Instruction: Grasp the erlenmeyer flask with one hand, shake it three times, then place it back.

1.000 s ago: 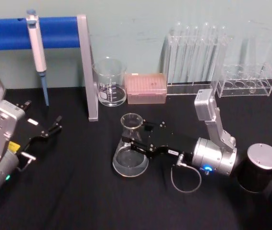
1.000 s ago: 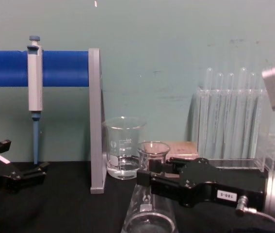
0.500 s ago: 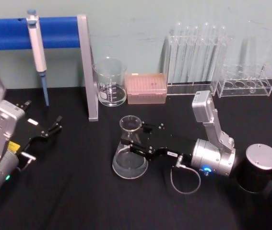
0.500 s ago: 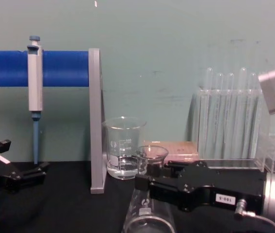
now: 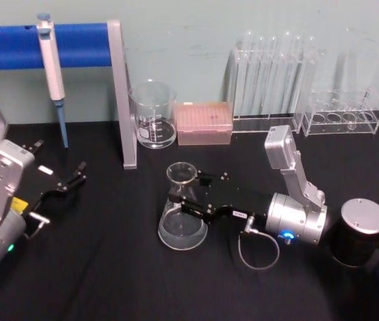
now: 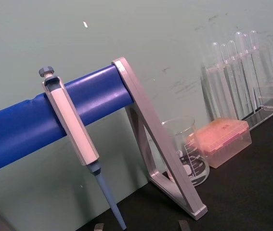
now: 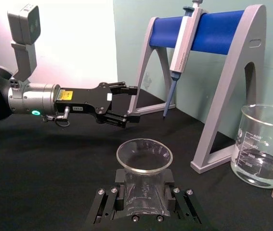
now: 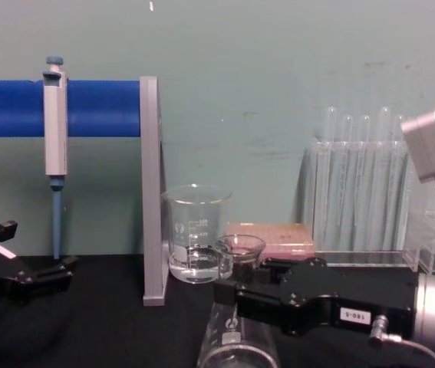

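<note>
The erlenmeyer flask (image 5: 181,231) is pinched at the neck by the right gripper (image 5: 185,199), jaws closed snug on the glass, mid-table (image 5: 109,267), with the beaker (image 5: 153,124) at its 11 o'clock. Compared with a second ago, it's been lowered a touch. The left gripper (image 5: 77,175) is parked at 9 o'clock, jaws apart, nothing held.

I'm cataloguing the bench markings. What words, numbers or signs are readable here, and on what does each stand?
"500": top graduation on the beaker.
"300": beaker, lower down.
"200": beaker, just below that.
White label on the right pincer: too blurred to read.
Stickers on the left pincer: too small to read.
White patch on the erlenmeyer flask: nothing legible.
</note>
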Tool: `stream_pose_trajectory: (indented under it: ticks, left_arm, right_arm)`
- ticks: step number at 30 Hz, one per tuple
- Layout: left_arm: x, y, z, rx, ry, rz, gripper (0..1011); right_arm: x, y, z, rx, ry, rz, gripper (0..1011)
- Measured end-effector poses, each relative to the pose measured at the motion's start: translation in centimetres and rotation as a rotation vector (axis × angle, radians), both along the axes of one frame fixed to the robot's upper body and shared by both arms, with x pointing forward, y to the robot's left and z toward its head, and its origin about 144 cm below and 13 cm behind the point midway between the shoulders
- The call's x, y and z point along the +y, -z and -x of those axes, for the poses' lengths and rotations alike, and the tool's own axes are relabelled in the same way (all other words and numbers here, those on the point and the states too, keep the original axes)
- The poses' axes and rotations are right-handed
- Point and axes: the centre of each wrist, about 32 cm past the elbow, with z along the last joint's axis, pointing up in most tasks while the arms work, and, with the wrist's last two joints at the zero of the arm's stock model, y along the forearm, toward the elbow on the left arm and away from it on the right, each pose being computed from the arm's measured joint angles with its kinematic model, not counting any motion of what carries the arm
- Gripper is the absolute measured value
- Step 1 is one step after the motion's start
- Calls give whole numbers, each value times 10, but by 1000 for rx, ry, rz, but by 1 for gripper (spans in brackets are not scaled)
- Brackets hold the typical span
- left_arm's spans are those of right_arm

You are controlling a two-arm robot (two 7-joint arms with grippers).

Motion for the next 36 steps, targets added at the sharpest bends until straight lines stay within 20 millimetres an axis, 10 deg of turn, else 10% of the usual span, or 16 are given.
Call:
stream_pose_trajectory:
  ticks: [29,36]
  left_arm:
    - [0,0,0,0,0,0,1001]
    - [0,0,0,0,0,0,1001]
  right_arm:
    - [0,0,0,1,0,-1,471]
    - [0,0,0,0,1,-2,670]
